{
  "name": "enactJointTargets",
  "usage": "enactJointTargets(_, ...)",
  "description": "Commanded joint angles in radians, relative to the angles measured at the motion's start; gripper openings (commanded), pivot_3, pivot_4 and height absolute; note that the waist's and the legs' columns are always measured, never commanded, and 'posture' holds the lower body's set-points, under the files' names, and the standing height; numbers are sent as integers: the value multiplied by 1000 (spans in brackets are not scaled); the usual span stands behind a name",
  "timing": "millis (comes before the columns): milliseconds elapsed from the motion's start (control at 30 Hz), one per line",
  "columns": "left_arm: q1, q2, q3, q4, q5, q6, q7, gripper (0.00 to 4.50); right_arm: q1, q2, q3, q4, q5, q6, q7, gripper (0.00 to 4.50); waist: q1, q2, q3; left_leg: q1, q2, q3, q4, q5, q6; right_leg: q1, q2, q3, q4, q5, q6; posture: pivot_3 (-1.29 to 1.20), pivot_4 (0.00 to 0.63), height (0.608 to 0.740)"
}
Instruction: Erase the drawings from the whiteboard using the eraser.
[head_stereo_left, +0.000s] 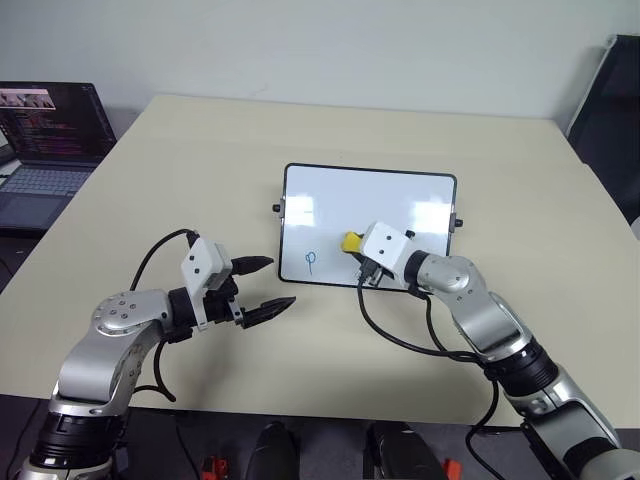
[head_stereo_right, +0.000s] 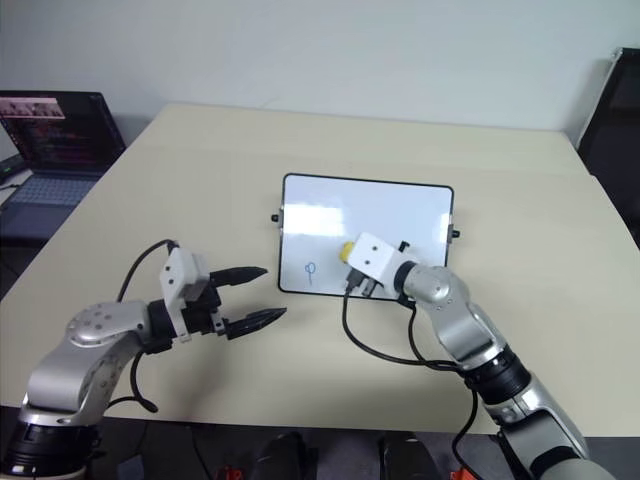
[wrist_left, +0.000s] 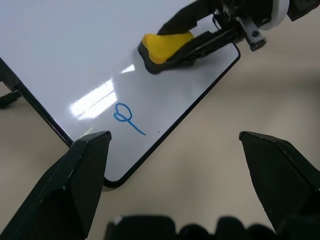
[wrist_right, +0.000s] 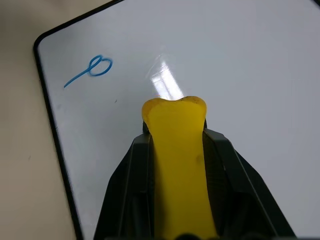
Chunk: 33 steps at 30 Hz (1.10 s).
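Note:
The whiteboard stands tilted in the middle of the table, black-framed. One drawing shows on it, a small blue loop with a tail, near its front left corner. My right gripper is shut on the yellow eraser, over the board's front edge and to the right of the loop. In the left wrist view the eraser's black underside appears to rest on the board. My left gripper hangs open and empty just off the board's front left corner.
An open laptop with a lit screen stands at the table's far left. A dark chair is past the far right corner. Bare tabletop surrounds the board, and cables trail from both wrists.

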Motion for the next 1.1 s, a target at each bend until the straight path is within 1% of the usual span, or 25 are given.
enactJointTargets(33,-13,0,2,-12,-3,-24,-6,4500,17,-17,-25,13,-23,36,-5,995,-1,0,0,0,0,0,1,0,0,0,0,0,0,0,-1,0,150,740)
enactJointTargets(167,-18,-1,-1,-8,-3,-25,-8,4500,-20,13,-77,57,-61,7,-109,995,-1,0,0,0,0,0,4,2,2,1,0,1,0,3,-4,0,150,740)
enactJointTargets(267,-23,-2,-4,-6,-4,-24,-8,4500,-33,16,-84,74,-79,-3,-137,995,-1,0,0,0,-1,0,5,4,4,0,0,1,0,6,-5,0,150,740)
enactJointTargets(400,-23,-2,-4,-7,-5,-22,-9,4500,-7,-6,-52,51,-70,4,-66,995,-1,0,0,2,-1,0,5,5,4,0,0,1,0,7,-4,0,150,740)
enactJointTargets(533,-19,-2,-2,-11,-8,-18,-7,4500,28,-54,27,-7,-66,4,64,995,-1,0,0,2,0,0,4,5,4,1,0,1,-1,6,-4,0,150,740)
enactJointTargets(600,-17,-1,0,-12,-9,-18,-7,4500,33,-62,43,-21,-73,8,86,995,-1,0,0,1,0,1,3,5,4,1,0,1,-1,6,-5,0,150,740)
enactJointTargets(700,-13,1,3,-13,-8,-16,-6,4500,6,-43,40,-2,-130,5,26,995,-4,0,0,1,0,1,2,5,4,0,0,1,0,6,-5,0,150,740)
enactJointTargets(767,-11,2,3,-15,-10,-14,-5,4500,-17,-14,9,27,-172,-10,-62,995,-5,0,0,1,0,1,3,5,4,0,0,2,0,6,-5,0,150,740)
enactJointTargets(833,-10,2,4,-16,-10,-15,-5,4500,-29,1,-13,46,-192,-24,-112,995,-5,0,0,1,0,1,3,5,4,0,0,2,0,8,-5,0,150,740)
enactJointTargets(967,-10,3,5,-15,-10,-15,-6,4500,-21,17,-32,48,-178,-31,-114,995,0,-1,0,1,0,1,4,6,4,-1,0,2,-1,8,-5,0,150,740)
enactJointTargets(1100,-9,3,5,-14,-11,-13,-7,4500,3,6,-11,26,-172,-11,-59,995,-1,-1,0,1,0,1,3,6,4,0,0,2,-1,8,-5,0,150,740)
